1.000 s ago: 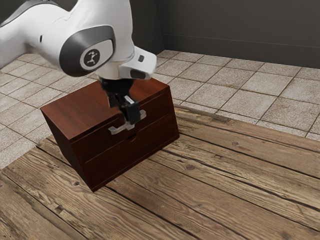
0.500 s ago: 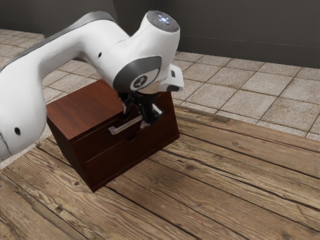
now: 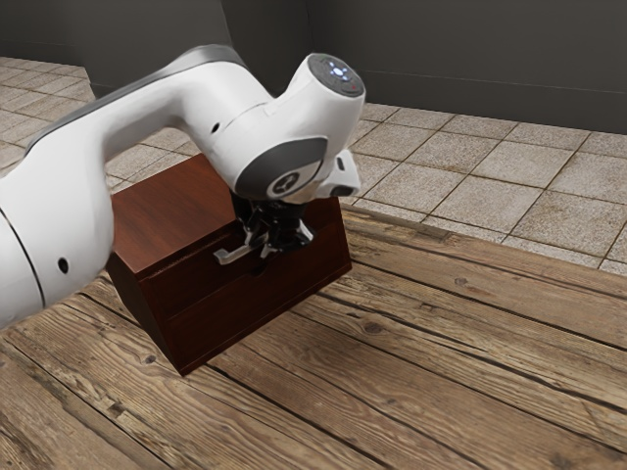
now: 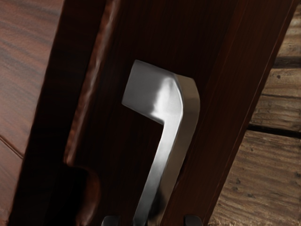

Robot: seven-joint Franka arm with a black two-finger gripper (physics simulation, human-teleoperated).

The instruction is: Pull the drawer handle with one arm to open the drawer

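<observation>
Across the front of the upper drawer (image 3: 186, 276) of a dark reddish-brown wooden cabinet (image 3: 167, 220), a silver metal bar handle (image 3: 231, 256), slanting up toward the exterior view's right. Drawer front level with the lower drawer front (image 3: 250, 311) beneath; no gap to be made out around it from the side camera. Close up in the wrist view, the same handle (image 4: 164, 141): a flat bright bar with a bent end, standing off the dark wood and running toward the hand. Just beside it, a small rounded notch (image 4: 82, 197) cut into the edge of the neighbouring wood panel.

Right at the handle, near its middle, a black two-finger gripper (image 3: 271, 241), hanging down over the cabinet's upper front edge. Cannot tell how far open the claw, nor whether clamped on the bar or merely at it: too dark and crowded there.

Above, a white arm (image 3: 147, 147) with grey joint covers, in from the exterior view's left, across the cabinet's top, wrist bent down over the front.

Cabinet resting near the back edge of a weathered plank table (image 3: 441, 343), front turned toward the exterior view's lower right. Beyond the table, a beige stone-tiled floor (image 3: 490, 166); behind that, a dark grey wall (image 3: 470, 49).
</observation>
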